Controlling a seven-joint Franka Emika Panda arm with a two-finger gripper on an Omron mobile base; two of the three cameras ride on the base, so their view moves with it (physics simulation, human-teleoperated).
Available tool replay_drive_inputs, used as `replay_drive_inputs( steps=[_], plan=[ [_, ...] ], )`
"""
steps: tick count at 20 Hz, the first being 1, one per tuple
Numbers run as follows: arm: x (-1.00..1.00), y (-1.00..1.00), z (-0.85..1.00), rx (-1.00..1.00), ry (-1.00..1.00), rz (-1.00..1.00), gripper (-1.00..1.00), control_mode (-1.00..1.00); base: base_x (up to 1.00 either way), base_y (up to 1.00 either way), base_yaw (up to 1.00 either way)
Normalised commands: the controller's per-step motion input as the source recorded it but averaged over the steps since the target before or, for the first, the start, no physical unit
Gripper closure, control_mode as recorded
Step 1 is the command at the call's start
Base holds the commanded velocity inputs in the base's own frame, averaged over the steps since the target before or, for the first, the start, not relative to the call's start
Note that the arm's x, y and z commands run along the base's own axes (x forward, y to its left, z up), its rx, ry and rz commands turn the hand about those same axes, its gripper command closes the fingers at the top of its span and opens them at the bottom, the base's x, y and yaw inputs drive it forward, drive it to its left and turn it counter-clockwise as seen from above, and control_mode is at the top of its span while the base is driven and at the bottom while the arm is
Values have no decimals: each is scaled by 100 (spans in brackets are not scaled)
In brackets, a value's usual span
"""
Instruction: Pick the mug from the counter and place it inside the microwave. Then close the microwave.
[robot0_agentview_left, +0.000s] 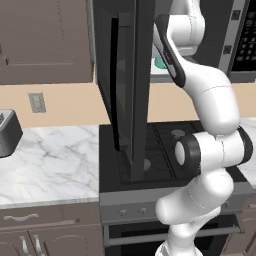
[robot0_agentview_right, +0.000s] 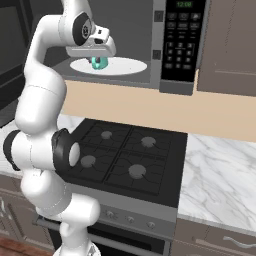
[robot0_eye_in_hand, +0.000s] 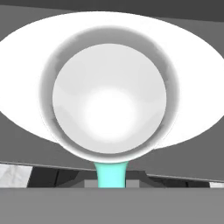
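Over the turntable plate (robot0_agentview_right: 125, 66), inside the microwave (robot0_agentview_right: 165, 45): gripper (robot0_agentview_right: 98, 61) clamped narrow on the mug (robot0_agentview_right: 98, 62), held at the plate. Placing step nearly done, by my reading. Next: release, withdraw clear, then swing the door (robot0_agentview_left: 131, 90) shut. Count: one mug, one microwave, four burners.

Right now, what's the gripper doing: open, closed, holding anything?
Gripper: closed on the mug, holding it over the white turntable plate inside the microwave.
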Motion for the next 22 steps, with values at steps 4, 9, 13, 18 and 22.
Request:
replay_drive_inputs(
  steps=[4,9,13,18,22],
  plan=[
    [38,0,-14,0,2,0,100,-100,0,0,0],
    [31,0,-13,0,0,0,100,-100,0,0,0],
    [26,0,-8,0,0,0,100,-100,0,0,0],
    [22,0,-20,0,0,0,100,-100,0,0,0],
    [3,0,-20,0,0,0,100,-100,0,0,0]
  ],
)
